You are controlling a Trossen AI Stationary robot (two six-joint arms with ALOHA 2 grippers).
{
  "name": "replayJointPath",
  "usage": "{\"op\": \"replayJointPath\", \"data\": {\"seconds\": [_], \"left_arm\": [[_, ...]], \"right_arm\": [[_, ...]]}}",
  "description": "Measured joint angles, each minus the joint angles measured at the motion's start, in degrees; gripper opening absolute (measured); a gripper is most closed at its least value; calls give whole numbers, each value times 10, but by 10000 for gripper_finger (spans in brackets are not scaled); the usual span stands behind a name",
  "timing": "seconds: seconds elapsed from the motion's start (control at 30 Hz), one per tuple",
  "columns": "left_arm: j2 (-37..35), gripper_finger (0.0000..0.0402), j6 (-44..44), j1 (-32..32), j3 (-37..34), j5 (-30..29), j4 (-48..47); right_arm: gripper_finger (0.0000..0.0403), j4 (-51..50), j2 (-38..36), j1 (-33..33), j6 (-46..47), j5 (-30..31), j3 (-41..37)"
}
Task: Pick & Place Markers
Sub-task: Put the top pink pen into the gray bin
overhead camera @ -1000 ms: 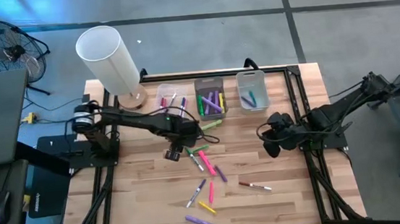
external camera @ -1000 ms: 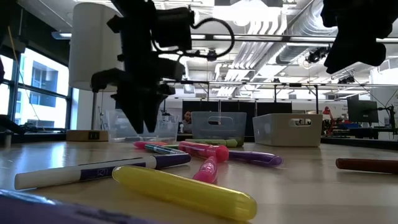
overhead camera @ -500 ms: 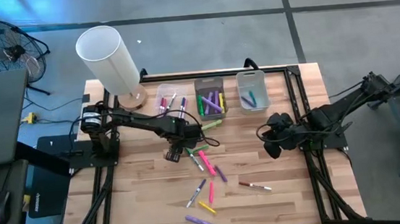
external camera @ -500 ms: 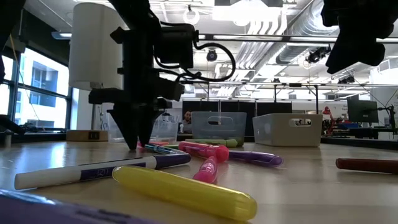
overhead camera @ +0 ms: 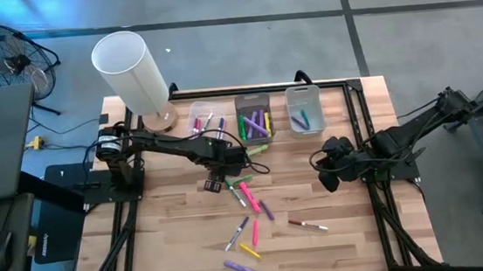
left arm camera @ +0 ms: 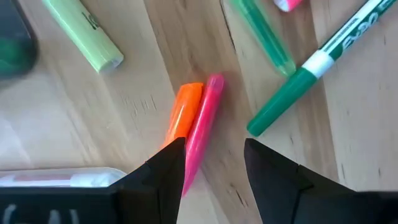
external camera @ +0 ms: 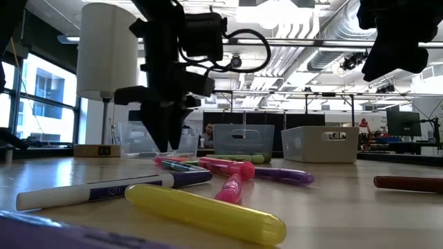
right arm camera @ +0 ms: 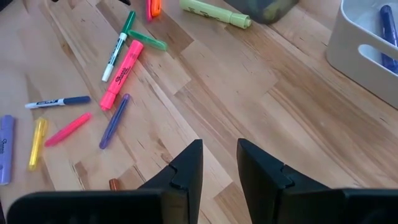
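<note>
Markers [overhead camera: 246, 207] lie loose on the wood table [overhead camera: 355, 231], mid-table, with more in the clear bins [overhead camera: 254, 117] at the far edge. Nearest in the low view: a purple marker, then a yellow one [external camera: 205, 212], then a white-barrelled one [external camera: 111, 188] and pink ones [external camera: 228, 167], all flat on the boards. Left gripper [left arm camera: 211, 163] hangs just above the pile, fingers apart, holding nothing; a pink marker [left arm camera: 200, 132] and an orange marker [left arm camera: 182, 116] lie touching side by side, running in between the fingers. A green marker [left arm camera: 305, 81] sits just outside one finger. Right gripper [right arm camera: 219, 163] waits off to the right, fingers apart, markers well ahead of it. Behind the table: white lamp [overhead camera: 131, 75], fan [overhead camera: 8, 52], open workshop with ceiling ducts. The lower ends of the pink and orange markers are hidden behind a left finger.
</note>
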Motion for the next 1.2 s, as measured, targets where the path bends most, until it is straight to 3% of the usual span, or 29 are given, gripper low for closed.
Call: {"op": "replayJointPath", "data": {"seconds": [0.43,0.7,0.87,1.0,1.2], "left_arm": [[30,160,1,0,-15,-12,7],[33,160,-24,0,-16,26,-6],[33,156,-93,0,-16,27,-44],[34,126,-172,-1,-17,25,-68],[34,46,-235,-1,-18,46,-75]], "right_arm": [[87,18,0,0,1,-7,0],[87,20,0,0,1,-12,0],[87,27,0,0,1,-12,0],[87,31,0,0,1,-12,0],[87,56,0,0,1,-3,0]]}}
